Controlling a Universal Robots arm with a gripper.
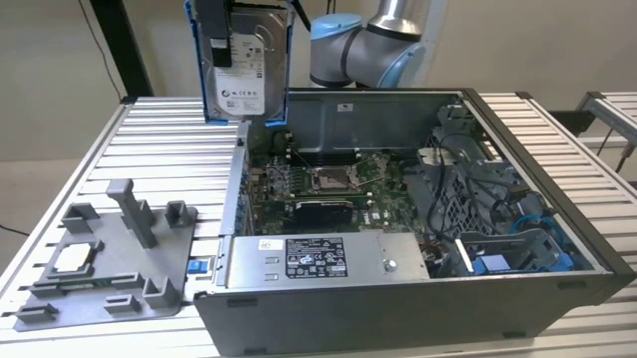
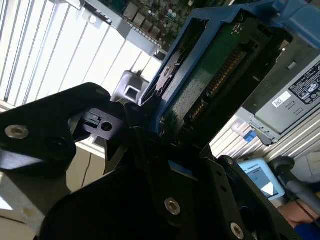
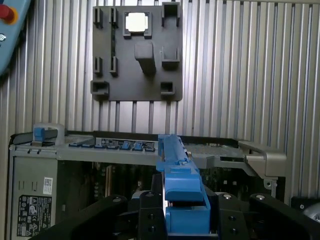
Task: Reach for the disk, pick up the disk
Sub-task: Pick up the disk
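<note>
The disk, silver-grey with a white label and a bright blue frame, hangs upright in the air above the back left corner of the open computer case. In the first wrist view, my gripper is shut on the disk, with a black finger on each side of the blue frame. The second wrist view shows the disk's green circuit board and connector from below, clamped between the black fingers. The disk is clear of the case and touches nothing else.
A grey fixture plate on the slatted table holds a small square chip. Inside the case lie the motherboard, a grey power supply box and cables with blue parts. The arm's joint stands behind the case.
</note>
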